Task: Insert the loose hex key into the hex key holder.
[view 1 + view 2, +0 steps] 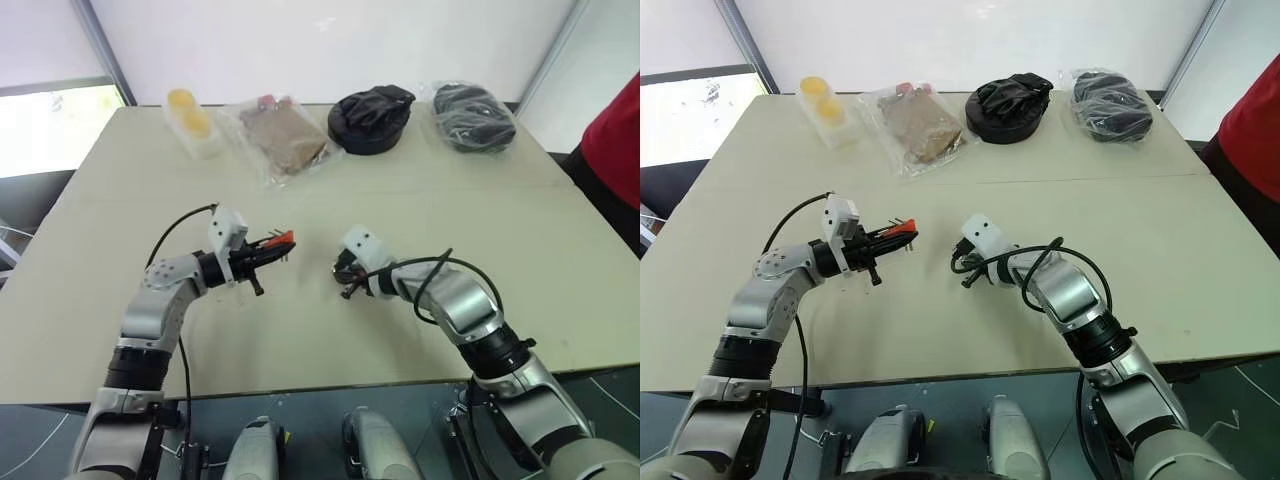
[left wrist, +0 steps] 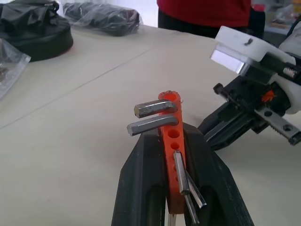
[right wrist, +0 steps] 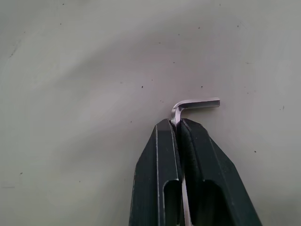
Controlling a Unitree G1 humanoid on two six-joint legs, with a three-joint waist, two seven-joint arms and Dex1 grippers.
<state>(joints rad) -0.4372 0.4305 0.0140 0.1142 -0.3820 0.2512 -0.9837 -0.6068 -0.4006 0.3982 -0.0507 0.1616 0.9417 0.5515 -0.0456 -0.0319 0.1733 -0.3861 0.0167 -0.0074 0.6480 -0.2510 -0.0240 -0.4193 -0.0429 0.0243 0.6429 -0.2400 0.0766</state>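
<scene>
Right end effector (image 3: 178, 123) clamped on thin, stiff, slippery grey L-shaped loose hex key (image 3: 195, 104) near its bend; left end effector (image 2: 175, 141) clamped on rigid orange-red plastic hex key holder (image 2: 171, 136).

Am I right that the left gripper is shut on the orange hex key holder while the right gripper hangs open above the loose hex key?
Not quite: the right gripper is not open. The right wrist view shows its fingers shut on the loose hex key, whose bent end sticks out past the tips. The left gripper is indeed shut on the orange hex key holder.
</scene>
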